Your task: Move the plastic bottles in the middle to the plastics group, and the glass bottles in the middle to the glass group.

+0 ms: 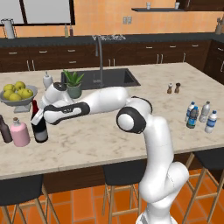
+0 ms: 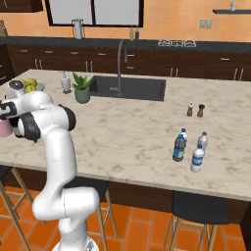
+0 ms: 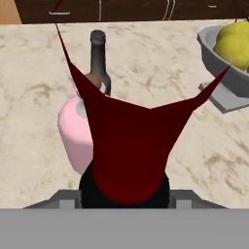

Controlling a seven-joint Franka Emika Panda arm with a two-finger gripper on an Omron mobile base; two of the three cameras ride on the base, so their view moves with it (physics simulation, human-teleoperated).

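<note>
Holding the wine bottle (image 1: pixel 40 127) by its black body, below the red neck, my claw (image 1: pixel 36 114) is open wide around the black glass, because the body is the thickest part and the jaws fit it well. In the hand view the red foil (image 3: pixel 127 151) is directly in front of the claw and covers much of the picture, so the grip is below the neck. The bottle stands upright, and its base looks to be on or just above the counter (image 1: pixel 113 135); I cannot tell which.

Just beyond the claw stands the pink flask (image 1: pixel 19 133), and the small brown bottle (image 1: pixel 5 129) is on the far side of the flask. I judge the wine bottle is here because this is the glass group, so this step is almost done. The fruit bowl (image 1: pixel 18 99) is near, off to one side of the claw, so a straight lift after release seems safer than a swing.

Far away from the claw, at the other end of the counter, the water bottles (image 1: pixel 200 116) stand close together as one cluster, with the shakers (image 1: pixel 173 88) behind them
</note>
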